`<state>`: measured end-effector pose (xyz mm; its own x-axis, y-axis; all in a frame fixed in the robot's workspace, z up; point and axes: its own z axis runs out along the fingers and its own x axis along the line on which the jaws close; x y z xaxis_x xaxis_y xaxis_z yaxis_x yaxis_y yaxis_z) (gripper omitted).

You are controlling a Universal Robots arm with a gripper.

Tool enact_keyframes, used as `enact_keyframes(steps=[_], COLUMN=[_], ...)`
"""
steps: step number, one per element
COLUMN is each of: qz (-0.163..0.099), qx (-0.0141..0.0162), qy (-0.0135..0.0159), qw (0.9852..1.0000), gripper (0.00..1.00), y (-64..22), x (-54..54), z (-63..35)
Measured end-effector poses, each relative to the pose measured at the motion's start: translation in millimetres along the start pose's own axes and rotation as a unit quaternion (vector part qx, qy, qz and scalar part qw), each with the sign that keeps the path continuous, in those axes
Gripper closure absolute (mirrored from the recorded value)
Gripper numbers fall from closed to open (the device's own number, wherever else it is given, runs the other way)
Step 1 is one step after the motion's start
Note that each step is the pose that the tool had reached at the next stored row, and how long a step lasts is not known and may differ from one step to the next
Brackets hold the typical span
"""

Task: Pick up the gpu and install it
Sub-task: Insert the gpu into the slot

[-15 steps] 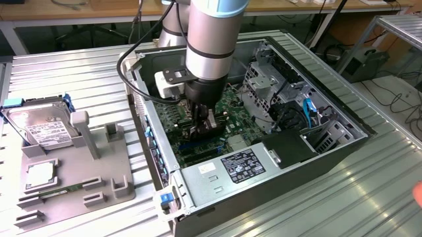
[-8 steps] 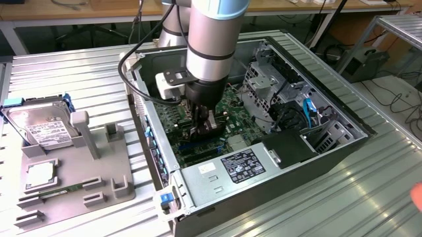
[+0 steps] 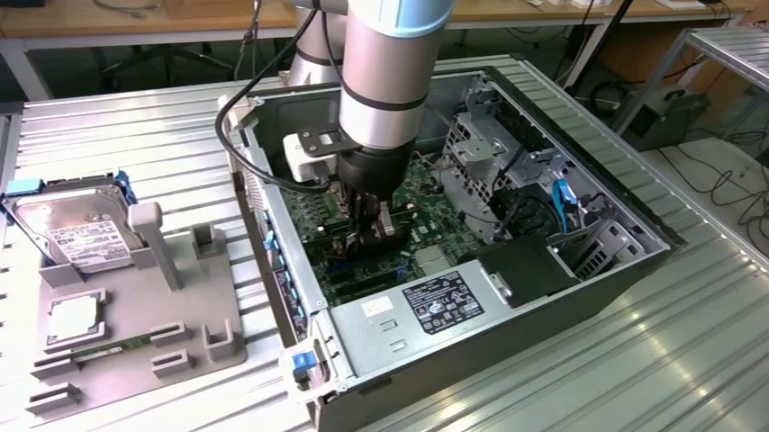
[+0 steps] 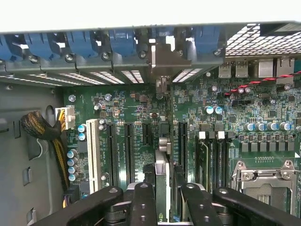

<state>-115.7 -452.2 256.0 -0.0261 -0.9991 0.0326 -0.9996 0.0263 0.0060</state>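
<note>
Gpu (image 4: 161,181) seen edge-on, lower part hidden behind end effector (image 4: 168,205); arm (image 3: 382,63) cut off at exterior view's top edge.

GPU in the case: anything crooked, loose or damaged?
Nothing stands out. The gripper holds the GPU on edge, in line with the motherboard slots, bracket towards the rear wall. The hard drive and memory stick sit in the tray outside.
</note>
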Motion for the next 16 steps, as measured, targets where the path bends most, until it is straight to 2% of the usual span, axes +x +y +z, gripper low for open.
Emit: enact_keyframes(steps=[3,5,7,9,11,16], qz=[0.0,0.0,0.0,0.0,0.0,0.0], qx=[0.0002,0.0,0.0,0.0,0.0,0.0], qy=[-0.0005,-0.0001,0.0,0.0,0.0002,0.0004], qw=[1.0,1.0,1.0,1.0,1.0,1.0], gripper=[0.73,0.61,0.61,0.48,0.48,0.48], y=[0.0,0.0,0.0,0.0,0.0,0.2], x=[-0.1,0.0,0.0,0.0,0.0,-0.6], z=[0.4,0.1,0.0,0.0,-0.2,-21.6])
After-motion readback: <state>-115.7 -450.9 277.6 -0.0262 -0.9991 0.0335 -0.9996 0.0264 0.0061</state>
